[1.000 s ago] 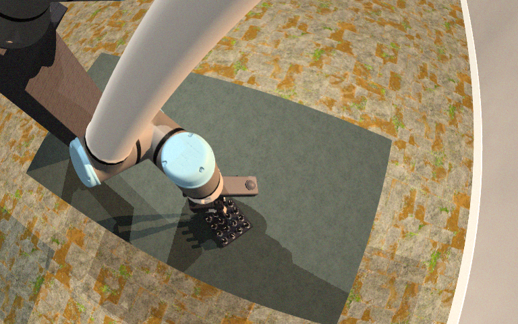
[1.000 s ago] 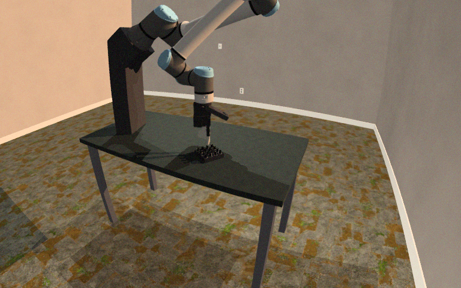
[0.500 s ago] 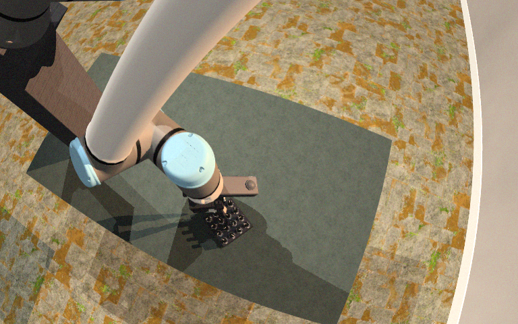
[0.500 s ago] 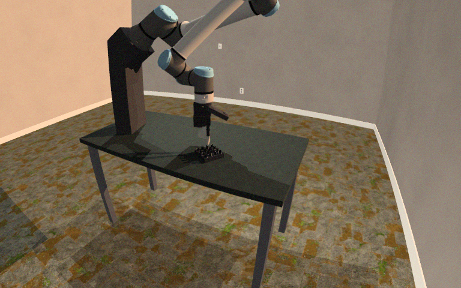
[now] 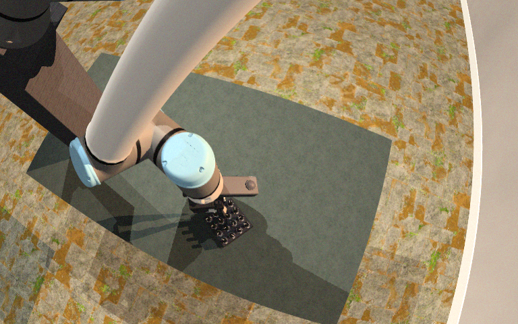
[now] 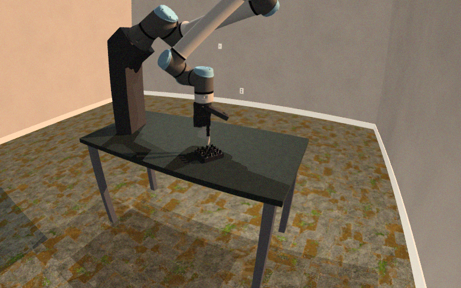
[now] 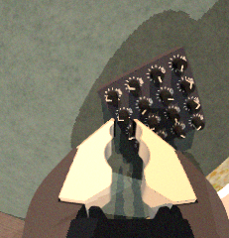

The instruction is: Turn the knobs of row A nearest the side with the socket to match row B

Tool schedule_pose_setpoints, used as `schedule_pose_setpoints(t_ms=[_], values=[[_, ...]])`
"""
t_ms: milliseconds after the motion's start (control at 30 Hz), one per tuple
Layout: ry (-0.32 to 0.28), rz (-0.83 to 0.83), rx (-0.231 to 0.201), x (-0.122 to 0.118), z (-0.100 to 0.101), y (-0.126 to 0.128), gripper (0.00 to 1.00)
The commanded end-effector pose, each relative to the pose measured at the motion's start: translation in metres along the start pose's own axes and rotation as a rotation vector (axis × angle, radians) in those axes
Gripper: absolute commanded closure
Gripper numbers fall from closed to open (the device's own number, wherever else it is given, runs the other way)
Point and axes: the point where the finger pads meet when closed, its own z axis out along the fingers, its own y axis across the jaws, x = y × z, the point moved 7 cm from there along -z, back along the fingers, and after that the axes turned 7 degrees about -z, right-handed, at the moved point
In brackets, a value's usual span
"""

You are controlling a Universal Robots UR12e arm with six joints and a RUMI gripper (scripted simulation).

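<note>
Table [image 6: 262, 167], dark, with pedestal [image 6: 127, 92] at far end. Knob box [image 5: 229, 227] near centre, partly hidden under wrist. Gripper [image 7: 125, 128] nearly shut, fingertips flanking one near-edge knob [image 7: 130, 130]; grip unclear, marks unreadable.

A dark table [image 6: 262, 160] on four slim grey legs stands on a mottled floor [image 6: 333, 213] of grey-brown and orange patches flecked with green — a white skirting [image 6: 397, 200] edges it. One wall [image 6: 40, 53] is peach, the others [image 6: 315, 53] grey — long shadows cross the floor.
</note>
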Motion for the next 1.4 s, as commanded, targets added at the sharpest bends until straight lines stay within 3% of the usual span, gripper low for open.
schedule_pose_setpoints(t_ms=[0,1367], values=[[0.0,0.0,0.0,0.0,0.0,0.0,0.89],[0.0,0.0,0.0,0.0,0.014,0.0,0.89]])
